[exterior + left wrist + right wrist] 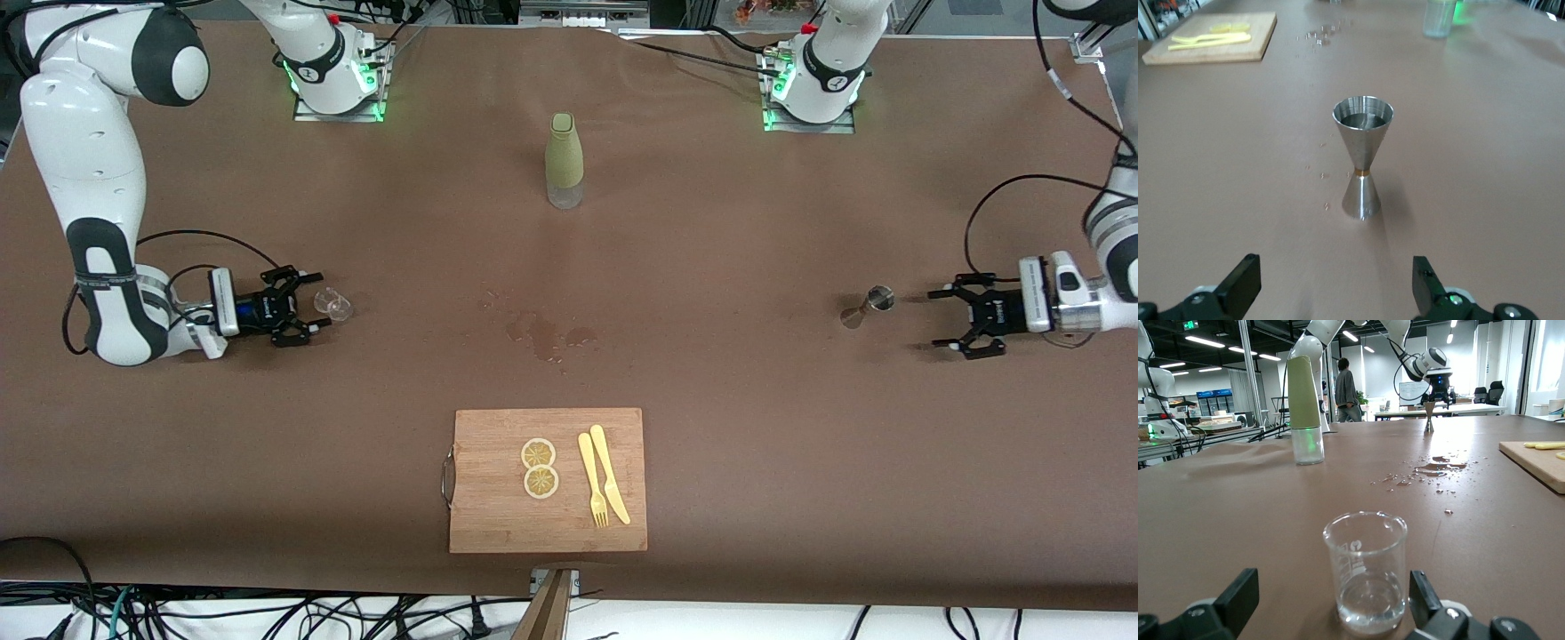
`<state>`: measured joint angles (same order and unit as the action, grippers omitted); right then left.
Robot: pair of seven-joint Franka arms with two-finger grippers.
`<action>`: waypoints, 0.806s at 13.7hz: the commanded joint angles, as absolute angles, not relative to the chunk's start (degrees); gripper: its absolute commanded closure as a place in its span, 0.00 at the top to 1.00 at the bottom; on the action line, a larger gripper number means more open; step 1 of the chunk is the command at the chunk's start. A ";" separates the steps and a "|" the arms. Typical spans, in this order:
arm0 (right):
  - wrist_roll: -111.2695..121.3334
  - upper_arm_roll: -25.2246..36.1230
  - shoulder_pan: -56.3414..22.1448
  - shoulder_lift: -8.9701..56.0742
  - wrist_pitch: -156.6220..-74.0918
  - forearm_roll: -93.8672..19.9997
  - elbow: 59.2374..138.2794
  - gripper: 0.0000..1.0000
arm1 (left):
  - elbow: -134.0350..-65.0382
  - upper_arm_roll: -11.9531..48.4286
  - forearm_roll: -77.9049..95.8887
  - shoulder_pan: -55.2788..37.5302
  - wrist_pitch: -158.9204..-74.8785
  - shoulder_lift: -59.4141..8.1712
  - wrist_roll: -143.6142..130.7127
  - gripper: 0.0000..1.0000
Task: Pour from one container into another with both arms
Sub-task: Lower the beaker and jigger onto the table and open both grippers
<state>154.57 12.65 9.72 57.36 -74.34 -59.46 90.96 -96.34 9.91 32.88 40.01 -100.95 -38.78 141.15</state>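
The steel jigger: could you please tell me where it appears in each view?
Front view: jigger just off the open left gripper.
Left wrist view: centre, upright.
Right wrist view: tiny, distant.
Shared landmark: green bottle.

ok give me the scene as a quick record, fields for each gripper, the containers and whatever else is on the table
left gripper: open, low at the left arm's end of the table, beside the jigger, not touching it
right gripper: open, low at the right arm's end, fingers either side of the beaker, not gripping
jigger: steel, upright, on the table
beaker: clear glass, upright, a little liquid inside
bottle: green sleeve, upright, mid-table near the bases
spill: wet patch mid-table
cutting board: holds two lemon slices, fork, knife
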 commanded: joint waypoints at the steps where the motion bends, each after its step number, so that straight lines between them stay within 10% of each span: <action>1: 153.90 14.49 10.02 56.69 -72.16 -58.01 90.26 1.00 | -98.35 10.19 26.13 39.20 -102.39 -31.13 133.28 1.00; 11: 135.23 20.83 9.49 45.99 -65.48 -50.98 89.38 1.00 | -100.19 10.99 10.73 30.51 -101.87 -9.60 93.37 1.00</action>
